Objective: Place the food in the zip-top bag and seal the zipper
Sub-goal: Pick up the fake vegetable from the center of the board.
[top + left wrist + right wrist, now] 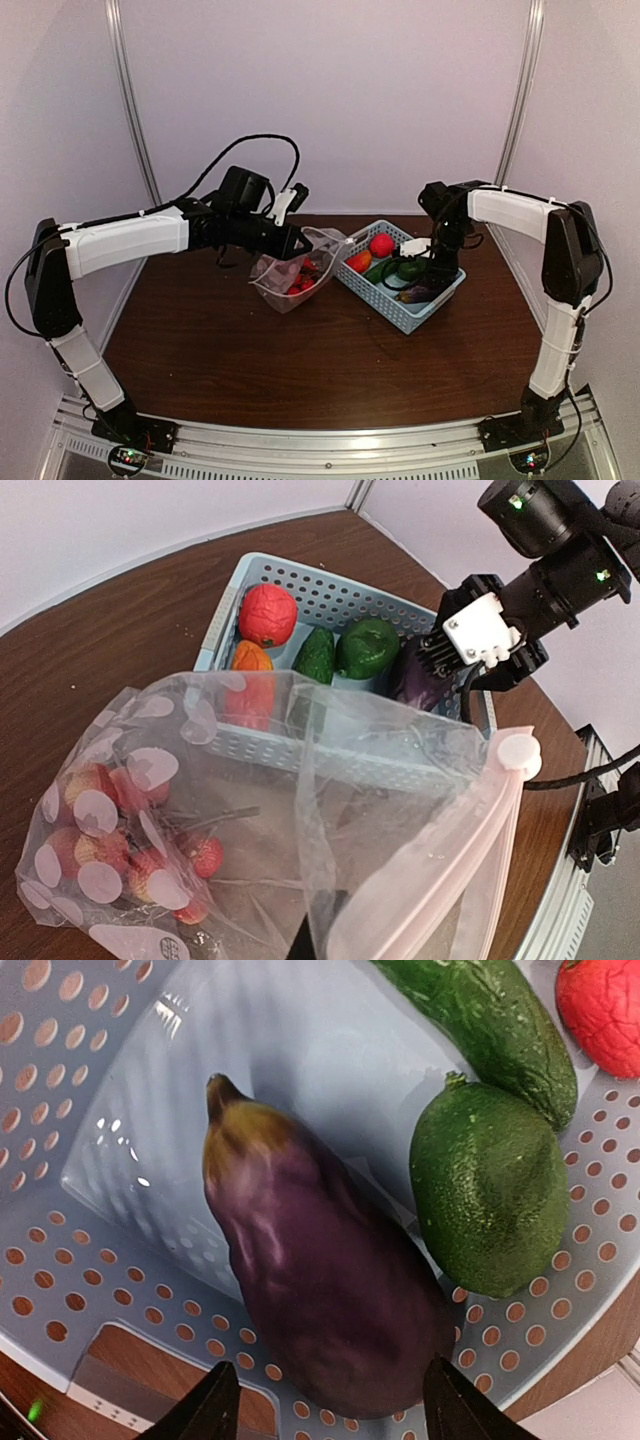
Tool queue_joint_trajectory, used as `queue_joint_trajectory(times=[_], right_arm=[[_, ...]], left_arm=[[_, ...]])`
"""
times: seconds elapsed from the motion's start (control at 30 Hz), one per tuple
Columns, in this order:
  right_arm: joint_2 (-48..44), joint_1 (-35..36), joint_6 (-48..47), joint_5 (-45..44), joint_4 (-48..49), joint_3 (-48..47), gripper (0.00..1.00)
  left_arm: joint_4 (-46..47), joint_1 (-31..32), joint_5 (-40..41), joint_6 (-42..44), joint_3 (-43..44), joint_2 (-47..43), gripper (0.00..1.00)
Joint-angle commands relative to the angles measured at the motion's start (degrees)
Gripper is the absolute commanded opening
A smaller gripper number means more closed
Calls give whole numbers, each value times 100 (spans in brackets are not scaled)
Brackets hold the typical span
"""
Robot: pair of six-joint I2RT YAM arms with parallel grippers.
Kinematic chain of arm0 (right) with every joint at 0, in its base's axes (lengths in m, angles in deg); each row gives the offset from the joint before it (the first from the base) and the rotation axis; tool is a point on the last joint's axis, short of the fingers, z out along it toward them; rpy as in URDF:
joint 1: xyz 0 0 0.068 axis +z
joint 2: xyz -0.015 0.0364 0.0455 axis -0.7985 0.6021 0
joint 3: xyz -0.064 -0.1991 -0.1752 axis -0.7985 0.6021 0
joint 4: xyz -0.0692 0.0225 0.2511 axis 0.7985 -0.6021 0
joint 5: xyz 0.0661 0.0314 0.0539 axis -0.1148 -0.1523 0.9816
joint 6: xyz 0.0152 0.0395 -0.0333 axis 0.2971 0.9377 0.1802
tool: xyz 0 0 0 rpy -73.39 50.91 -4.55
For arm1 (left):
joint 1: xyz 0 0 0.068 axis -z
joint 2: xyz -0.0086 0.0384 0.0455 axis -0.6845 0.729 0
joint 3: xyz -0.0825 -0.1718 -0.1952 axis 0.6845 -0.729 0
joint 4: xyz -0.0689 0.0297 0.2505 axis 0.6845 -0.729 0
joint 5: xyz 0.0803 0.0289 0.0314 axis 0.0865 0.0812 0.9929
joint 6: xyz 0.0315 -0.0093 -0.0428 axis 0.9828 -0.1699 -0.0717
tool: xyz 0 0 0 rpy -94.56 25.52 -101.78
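The zip-top bag (pixel 290 275) stands open left of the basket, with several red lychees (pixel 100 840) inside. Its pale pink zipper (pixel 470 830) and slider (pixel 518 750) run along the mouth. My left gripper (pixel 300 240) is shut on the bag's upper edge and holds the mouth up; in its wrist view its fingers are mostly hidden behind the plastic. My right gripper (pixel 330 1400) is open and low in the basket, its fingertips either side of the dark purple eggplant's (pixel 320 1280) end without touching it. The green avocado (pixel 490 1190), cucumber (pixel 490 1020) and a red tomato (pixel 600 1000) lie beside the eggplant.
The light blue slotted basket (pixel 380 305) sits at mid-right on the brown table. It also holds an orange piece (pixel 250 657). The bag's mouth nearly touches the basket's left side. White walls enclose the table at the back and sides.
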Motion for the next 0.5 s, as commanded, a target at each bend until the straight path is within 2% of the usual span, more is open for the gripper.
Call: queue_joint_trajectory(times=[0.0, 0.47], right_arm=[[199, 12, -672, -501, -240, -75, 64], [578, 205, -653, -519, 363, 345, 67]], left_arm=[[214, -30, 35, -10, -47, -163, 0], [230, -40, 79, -1, -68, -137, 0]])
